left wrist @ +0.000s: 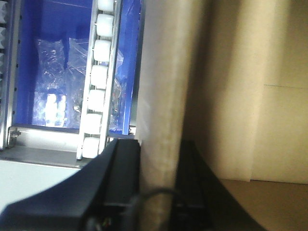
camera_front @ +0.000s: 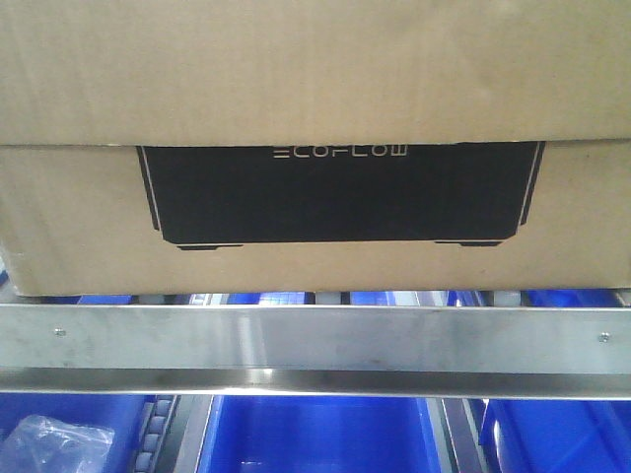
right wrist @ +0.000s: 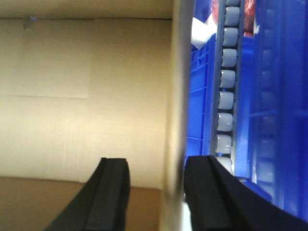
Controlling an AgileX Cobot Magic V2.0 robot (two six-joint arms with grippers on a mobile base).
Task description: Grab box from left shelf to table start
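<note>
Box (camera_front: 315,89) edge sits between the fingers of the left gripper (left wrist: 159,144), cardboard touching both black pads, so it is clamped on. The right gripper (right wrist: 156,161) straddles the opposite edge with its jaws apart (a gap shows beside one finger). Box rests on the rollers (left wrist: 98,72) of the shelf (camera_front: 315,340), just behind the front rail, ECOFLOW panel facing out, blue bins (camera_front: 315,434) below.

Brown box (camera_front: 79,217) with pale-lettered black panel (camera_front: 340,197), brushed steel shelf (camera_front: 315,340), blue bins (camera_front: 315,434)
</note>
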